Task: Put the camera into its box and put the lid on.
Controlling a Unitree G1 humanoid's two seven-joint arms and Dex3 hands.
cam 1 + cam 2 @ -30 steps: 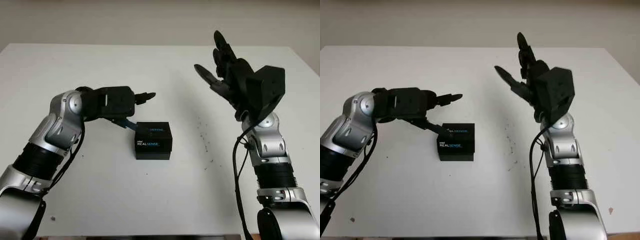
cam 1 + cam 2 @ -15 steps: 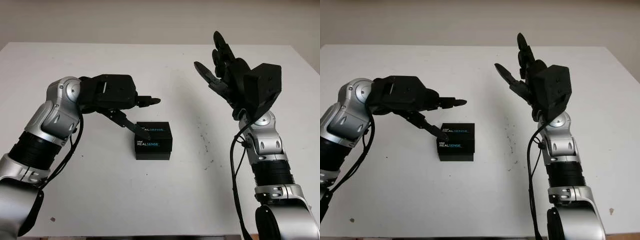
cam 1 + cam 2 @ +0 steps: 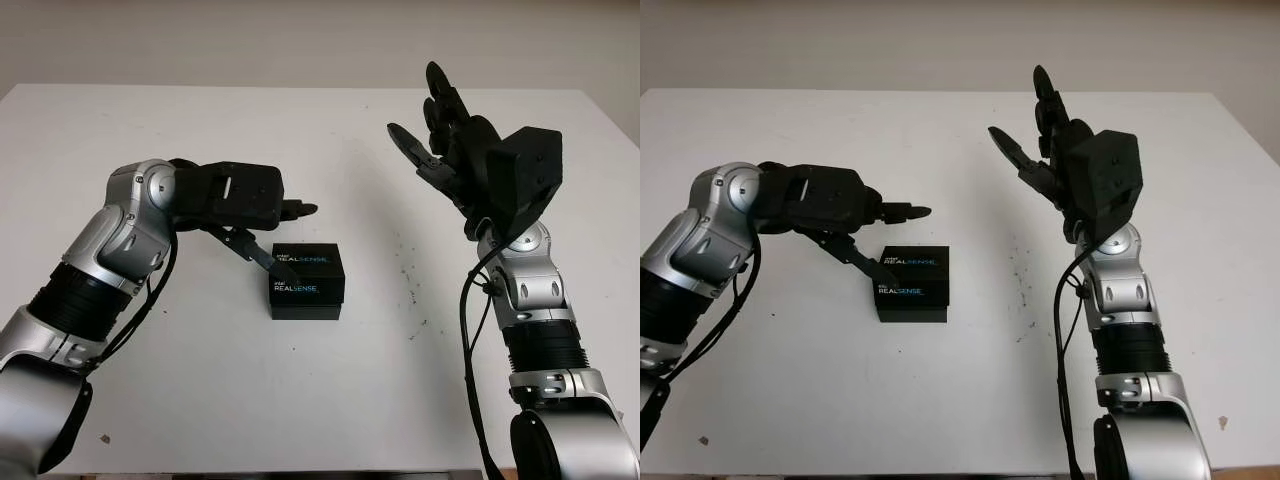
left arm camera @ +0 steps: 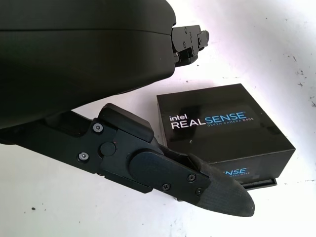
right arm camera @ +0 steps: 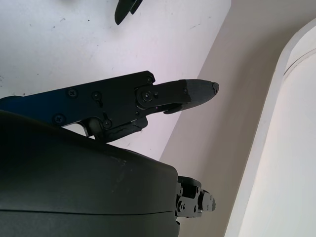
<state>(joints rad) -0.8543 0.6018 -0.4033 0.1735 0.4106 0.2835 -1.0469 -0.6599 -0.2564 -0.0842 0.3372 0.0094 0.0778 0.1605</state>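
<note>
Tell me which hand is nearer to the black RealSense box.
Left. The left hand is open just beside and above the box, one finger reaching down by its near edge. The right hand is open, raised well off to the box's other side.

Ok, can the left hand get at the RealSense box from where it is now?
Probably yes. The left hand is open right beside the closed RealSense box, one finger at its near-left edge, and nothing stands between them. The right hand is raised well clear.
</note>
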